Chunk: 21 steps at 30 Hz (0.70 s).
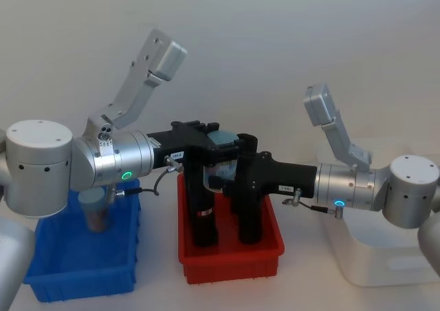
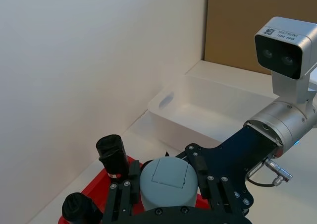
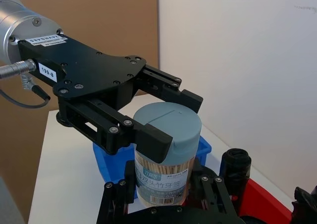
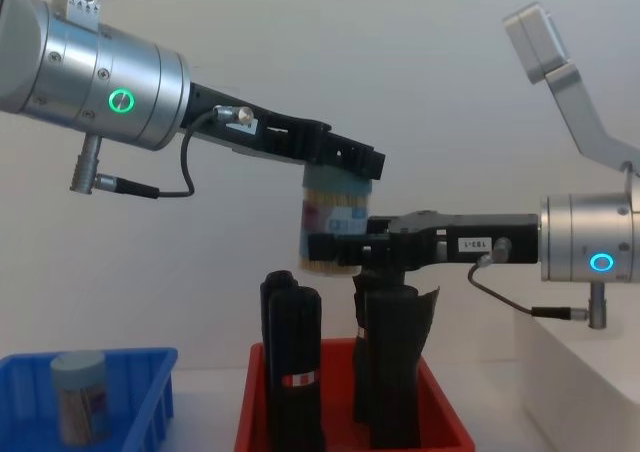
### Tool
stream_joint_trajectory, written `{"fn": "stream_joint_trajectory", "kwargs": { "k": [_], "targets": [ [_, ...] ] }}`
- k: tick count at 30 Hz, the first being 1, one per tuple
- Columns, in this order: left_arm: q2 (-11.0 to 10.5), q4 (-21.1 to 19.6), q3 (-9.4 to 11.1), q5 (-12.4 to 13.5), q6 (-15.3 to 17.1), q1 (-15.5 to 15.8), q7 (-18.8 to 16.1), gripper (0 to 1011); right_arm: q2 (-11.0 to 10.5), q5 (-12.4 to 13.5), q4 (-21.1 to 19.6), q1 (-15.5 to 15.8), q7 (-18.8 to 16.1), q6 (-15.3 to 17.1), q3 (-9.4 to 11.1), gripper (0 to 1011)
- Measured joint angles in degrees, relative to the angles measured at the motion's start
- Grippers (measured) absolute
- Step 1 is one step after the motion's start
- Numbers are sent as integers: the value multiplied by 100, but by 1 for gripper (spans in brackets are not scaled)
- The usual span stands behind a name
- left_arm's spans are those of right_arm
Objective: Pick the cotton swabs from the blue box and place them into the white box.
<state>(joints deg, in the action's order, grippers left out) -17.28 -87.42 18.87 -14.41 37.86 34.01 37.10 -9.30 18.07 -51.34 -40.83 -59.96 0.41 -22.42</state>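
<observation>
a robotics lab or test cell, by the look of it: a bare white wall [image 1: 275,36], a plain white bench [image 1: 159,249] and a brown board [image 2: 252,21] as backdrop. a blue box [image 1: 82,282], a red bin [image 1: 234,266] and a white box [image 1: 385,266] stand in a row. over them reach a silver left arm [image 1: 117,161] with a green status ring and a right arm [image 1: 350,184] with a blue one.

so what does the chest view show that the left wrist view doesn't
Chest view alone: the blue box with a second tub standing in it, and the swab-packed side of the held tub, with the left tool at its lid and the right tool lower down. Left wrist view alone: the hollow inside of the white box and the flat top of the lid. Shared: the held tub above the red bin, both tools gripping it, and the black rolls.
</observation>
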Motion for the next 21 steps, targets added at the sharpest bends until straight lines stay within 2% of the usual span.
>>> {"fn": "stream_joint_trajectory", "kwargs": {
  "k": [11,21],
  "targets": [
    [0,3,3,0,1,0,5,671,-20,61,-46,-2,-42,-38,-24,642],
    [0,5,4,6,3,0,-3,951,-51,90,-87,11,-43,-52,-37,641]
  ]
}}
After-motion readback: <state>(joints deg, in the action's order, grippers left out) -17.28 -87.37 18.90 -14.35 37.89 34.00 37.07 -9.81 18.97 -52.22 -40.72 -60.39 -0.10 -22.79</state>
